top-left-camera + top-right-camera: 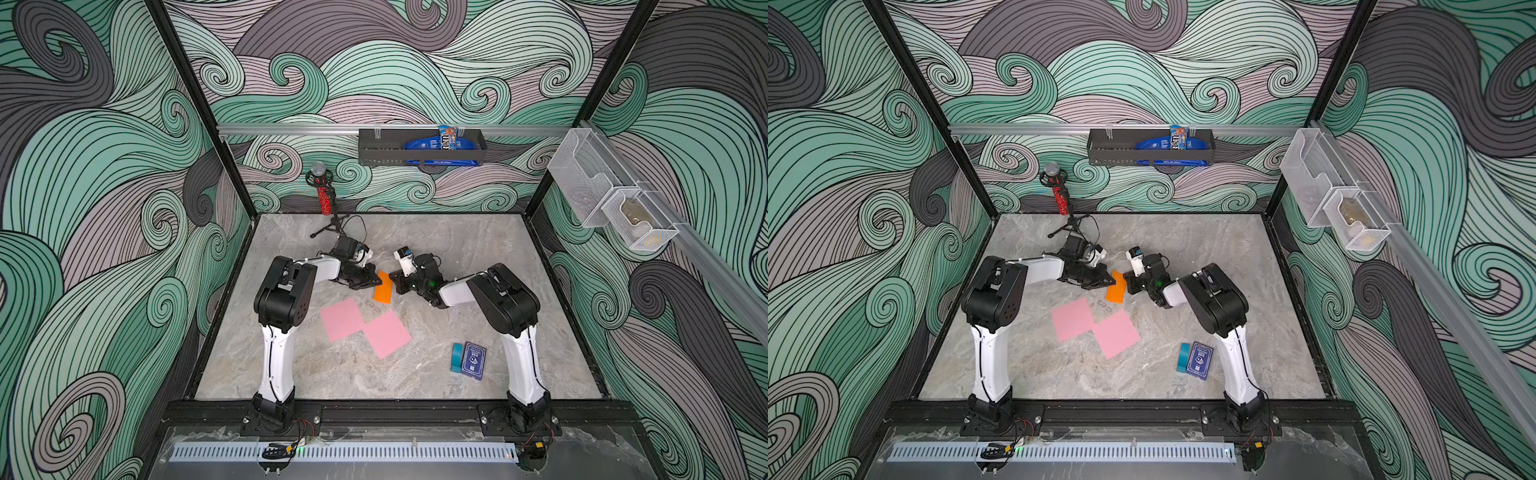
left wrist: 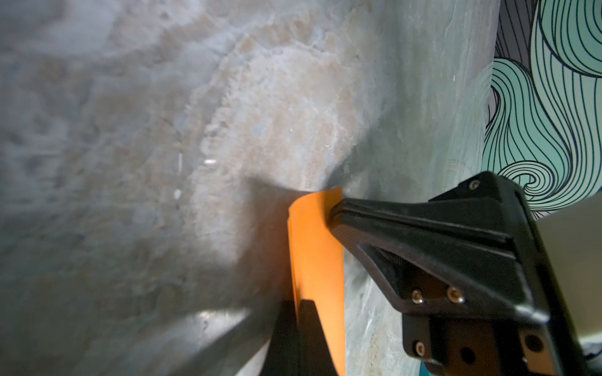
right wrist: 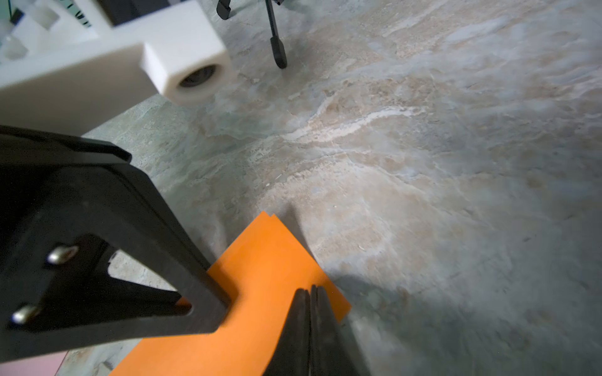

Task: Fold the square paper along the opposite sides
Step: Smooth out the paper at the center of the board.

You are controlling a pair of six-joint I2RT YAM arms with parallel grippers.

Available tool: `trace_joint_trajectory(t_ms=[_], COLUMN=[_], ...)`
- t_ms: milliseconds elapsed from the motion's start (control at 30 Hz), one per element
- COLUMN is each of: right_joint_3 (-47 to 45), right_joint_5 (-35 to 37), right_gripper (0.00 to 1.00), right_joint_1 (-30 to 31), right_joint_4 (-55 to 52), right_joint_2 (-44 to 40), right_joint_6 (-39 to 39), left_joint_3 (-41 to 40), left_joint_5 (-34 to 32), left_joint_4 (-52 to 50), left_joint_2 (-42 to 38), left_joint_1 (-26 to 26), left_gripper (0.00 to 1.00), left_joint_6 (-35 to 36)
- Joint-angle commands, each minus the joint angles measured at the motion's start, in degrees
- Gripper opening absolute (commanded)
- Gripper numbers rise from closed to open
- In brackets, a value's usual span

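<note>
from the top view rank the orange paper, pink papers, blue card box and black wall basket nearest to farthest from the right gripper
1. orange paper: pinched in the right gripper itself.
2. pink papers: lying flat, just toward the front from it.
3. blue card box: near the front, on the right side.
4. black wall basket: up on the back wall.

The orange square sheet of paper (image 1: pixel 383 289) is doubled over into a narrow rectangle, its two layers almost matched, with a slight offset showing at one far corner. It sits toward the far middle of the grey marbled table (image 1: pixel 465 245). The left end effector (image 1: pixel 376 281) and right end effector (image 1: pixel 393 277) each clamp tight on an opposite long edge near its far end.
</note>
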Motion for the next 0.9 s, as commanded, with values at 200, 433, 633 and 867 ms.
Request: trace_joint_trajectory(t_ms=[200, 433, 633, 867], right_joint_3=[-0.17, -0.46, 0.34, 1.05], right_joint_5=[0.50, 0.63, 1.79, 3.76], right_gripper=[0.08, 0.08, 0.08, 0.13], right_joint_1=[-1.22, -1.57, -1.99, -2.02], right_joint_4=[-3.05, -3.01, -4.48, -10.54], right_joint_2=[1.46, 1.15, 1.07, -4.46], right_joint_6=[0.07, -0.91, -0.54, -0.79], left_joint_3=[-0.54, -0.33, -0.36, -0.35], left_joint_5=[-4.98, -5.22, -5.32, -2.23], left_joint_4=[-3.53, -3.80, -3.89, -2.90], left_joint_2=[1.75, 1.71, 1.12, -0.79], left_joint_1=[0.93, 1.01, 1.28, 1.36], left_gripper=[0.00, 0.00, 0.00, 0.00], left_joint_6=[0.71, 0.88, 0.80, -0.70])
